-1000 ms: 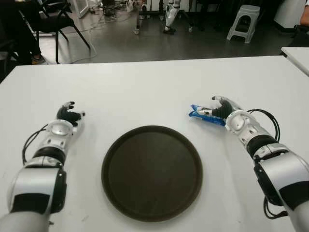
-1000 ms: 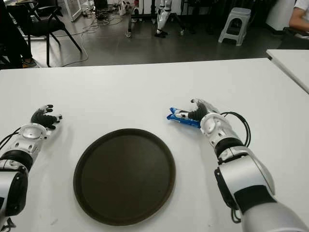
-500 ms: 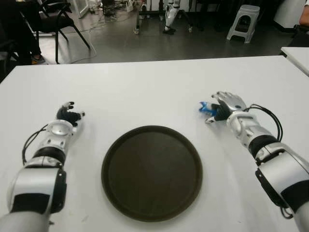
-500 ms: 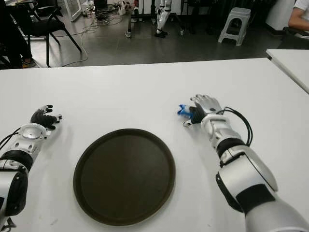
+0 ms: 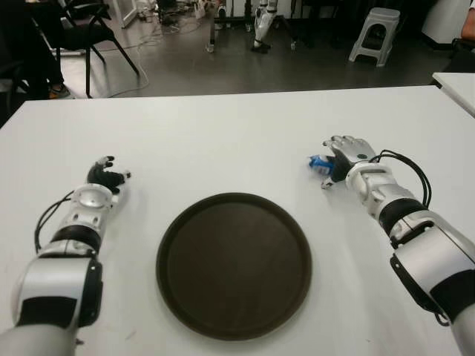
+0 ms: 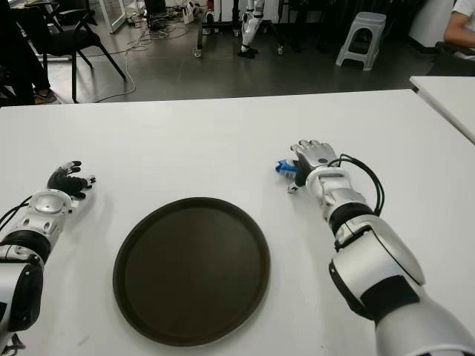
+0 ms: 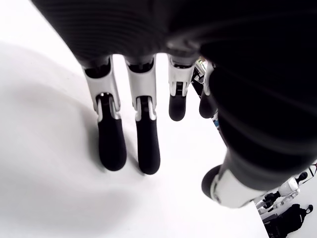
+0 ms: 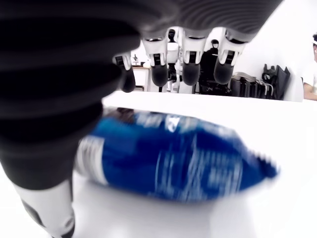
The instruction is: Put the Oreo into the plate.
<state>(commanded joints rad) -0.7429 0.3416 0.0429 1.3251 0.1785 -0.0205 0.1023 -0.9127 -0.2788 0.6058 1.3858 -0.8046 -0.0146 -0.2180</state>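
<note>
The Oreo (image 8: pixel 173 158) is a blue packet lying on the white table (image 5: pixel 223 141), to the right of and beyond the plate. My right hand (image 5: pixel 340 153) hovers palm-down over it. Only the packet's left end (image 5: pixel 318 162) shows past the palm in the eye views. In the right wrist view the fingers (image 8: pixel 190 69) stretch out above the packet and are not closed round it. The thumb stands beside the packet's end. The plate (image 5: pixel 233 265), round and dark brown, sits at the near middle with nothing in it. My left hand (image 5: pixel 104 176) shows left of the plate, its fingers half curled above the table.
Beyond the table's far edge are a black chair (image 5: pixel 82 33), a grey stool (image 5: pixel 375 33) and cables on the floor. A second white table (image 5: pixel 456 81) starts at the far right.
My right hand has turned palm-down and shifted over the packet. The packet lay stretched out to the hand's left; now only a short blue end shows. The left hand is unchanged.
</note>
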